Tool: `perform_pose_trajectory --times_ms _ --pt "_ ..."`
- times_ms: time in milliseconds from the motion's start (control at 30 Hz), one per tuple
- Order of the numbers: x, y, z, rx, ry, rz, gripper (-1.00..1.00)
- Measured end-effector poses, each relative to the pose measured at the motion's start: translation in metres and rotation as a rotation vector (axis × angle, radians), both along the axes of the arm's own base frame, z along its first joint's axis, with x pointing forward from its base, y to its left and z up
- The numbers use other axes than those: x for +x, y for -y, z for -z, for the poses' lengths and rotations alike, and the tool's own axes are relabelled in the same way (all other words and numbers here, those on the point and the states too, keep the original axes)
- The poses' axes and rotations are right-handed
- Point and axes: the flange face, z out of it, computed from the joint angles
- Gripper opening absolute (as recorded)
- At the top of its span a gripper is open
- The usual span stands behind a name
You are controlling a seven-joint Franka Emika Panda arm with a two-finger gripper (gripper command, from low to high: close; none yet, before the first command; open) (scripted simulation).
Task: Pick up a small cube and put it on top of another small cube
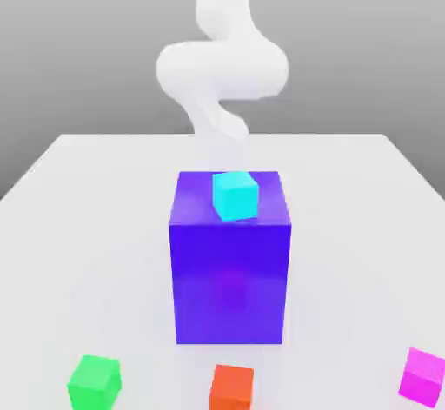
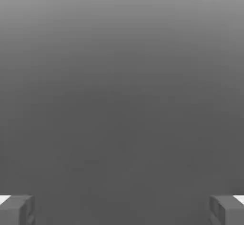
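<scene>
My gripper (image 2: pixel 122 210) stands wide with nothing between its fingers, while the magenta cube (image 1: pixel 422 377) sits on the white table (image 1: pixel 348 226) at the exterior view's right, near the front edge of what shows there

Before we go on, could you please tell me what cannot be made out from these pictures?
- Green cube and orange-red cube, exterior view: lower parts cut off by the bottom edge.
- Big blue-purple block, exterior view: its far side, hidden by its own bulk.
- Tool, hand view: outer parts cut off by the picture's edges.
</scene>
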Motion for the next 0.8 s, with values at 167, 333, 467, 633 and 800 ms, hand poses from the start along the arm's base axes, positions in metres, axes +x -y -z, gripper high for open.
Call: perform_pose_trajectory --times_ms 167,333,467,633,800 --pt "0.057 -0.041 0.067 -0.083 -0.124 -0.141 0.00" --pt "0.097 -0.085 0.143 -0.158 -0.240 -0.289 0.00" --pt "0.117 -0.123 0.209 -0.214 -0.331 -0.413 0.00" --pt "0.123 -0.177 0.296 -0.279 -0.439 -0.589 0.00" --pt "0.114 -0.216 0.386 -0.331 -0.547 -0.750 0.00"
